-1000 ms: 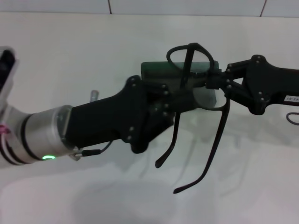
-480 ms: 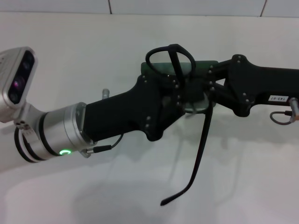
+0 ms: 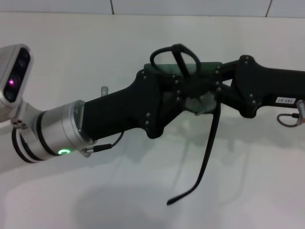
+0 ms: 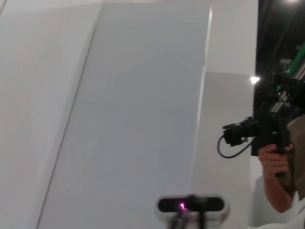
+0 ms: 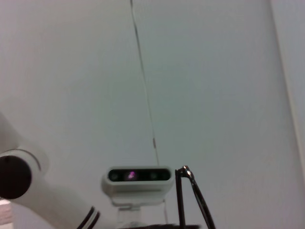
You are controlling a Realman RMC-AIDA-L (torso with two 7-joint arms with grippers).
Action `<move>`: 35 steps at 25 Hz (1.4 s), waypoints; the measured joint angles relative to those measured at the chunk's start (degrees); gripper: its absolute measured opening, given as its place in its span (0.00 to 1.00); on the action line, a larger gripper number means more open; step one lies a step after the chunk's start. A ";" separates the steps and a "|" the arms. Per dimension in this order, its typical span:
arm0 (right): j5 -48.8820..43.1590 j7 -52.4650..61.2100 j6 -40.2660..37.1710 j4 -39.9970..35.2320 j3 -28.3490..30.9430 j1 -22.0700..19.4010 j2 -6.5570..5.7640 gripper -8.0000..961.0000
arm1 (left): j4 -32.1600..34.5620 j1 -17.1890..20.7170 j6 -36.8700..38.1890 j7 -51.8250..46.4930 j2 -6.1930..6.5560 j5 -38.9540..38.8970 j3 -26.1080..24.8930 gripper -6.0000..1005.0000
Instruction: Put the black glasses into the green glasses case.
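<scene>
Plain white desk (image 3: pixel 143 200) spread across the whole head view, with a pale tiled wall (image 3: pixel 190 6) along its far edge. In the left wrist view, a person's bare hand (image 4: pixel 275 157) gripping a black camera with a cable (image 4: pixel 257 133) against a dark background.

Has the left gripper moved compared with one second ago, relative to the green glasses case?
Yes. In the head view the left gripper has moved toward the robot's right, closing on the right gripper over the green glasses case, which stayed put.
</scene>
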 joint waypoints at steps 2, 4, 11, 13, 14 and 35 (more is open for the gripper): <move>1.14 -0.61 0.56 0.31 0.06 -0.33 -0.19 0.06 | 0.18 0.03 0.96 0.00 0.16 0.36 0.43 0.05; 2.98 -1.15 0.82 0.50 0.13 -0.95 -0.38 0.06 | 0.49 0.25 1.70 -0.01 0.37 0.52 1.28 0.05; 13.13 -1.80 -5.66 -1.08 0.73 -3.41 -1.35 0.06 | 0.48 2.29 0.58 1.21 0.72 0.87 1.80 0.05; 15.86 -1.57 -9.60 -1.66 2.17 -3.51 -1.67 0.06 | 0.22 2.24 -0.34 1.24 0.67 1.81 2.09 0.05; 16.67 -1.50 -11.04 -1.75 3.06 -3.40 -1.70 0.06 | 0.22 2.10 -0.53 1.24 0.60 2.49 2.23 0.05; 18.51 -15.99 2.30 6.44 -14.01 2.41 0.15 0.06 | 0.86 1.32 4.18 6.33 -0.12 -22.60 22.98 0.05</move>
